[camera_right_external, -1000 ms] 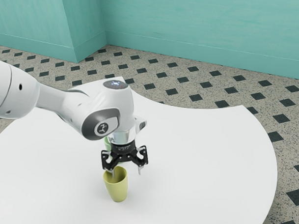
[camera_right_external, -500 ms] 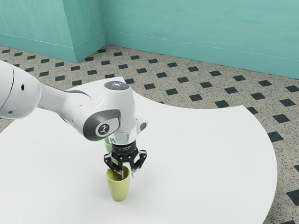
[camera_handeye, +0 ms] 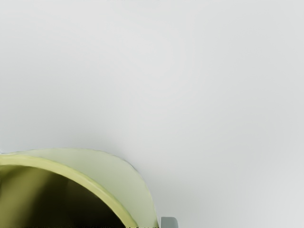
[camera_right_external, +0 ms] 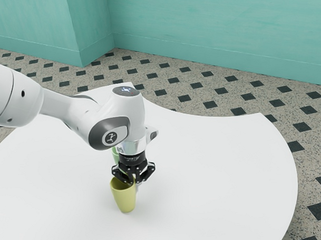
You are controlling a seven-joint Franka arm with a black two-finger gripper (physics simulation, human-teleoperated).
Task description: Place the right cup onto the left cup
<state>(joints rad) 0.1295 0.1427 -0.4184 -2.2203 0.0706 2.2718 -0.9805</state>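
The gripper (camera_right_external: 132, 183) is at the rim of the yellow cup (camera_right_external: 125, 199), pointing down. Its fingers stand narrow, with only the wall of the yellow cup between them: one reaches inside the mouth, where the rim hides its tip, and the other, a pale finger (camera_handeye: 169, 222), lies against the outside. They pinch the wall on the side toward the exterior view's right, so the body of the gripper sits over that edge of the yellow cup rather than over its middle.

The yellow cup is mouth up and leans a little, its rim set toward the exterior view's left of its base. Whether that base touches the table (camera_right_external: 227, 180) is hard to tell. In the wrist view the rim curves close beside the outer finger, with the dark hollow within and the paler outer wall beyond it.

The green cup (camera_right_external: 115, 155) is behind the yellow cup in the exterior view, apart from it and partly hidden by the gripper and the arm (camera_right_external: 71, 112). The arm comes in from the exterior view's left and bends down above the yellow cup.
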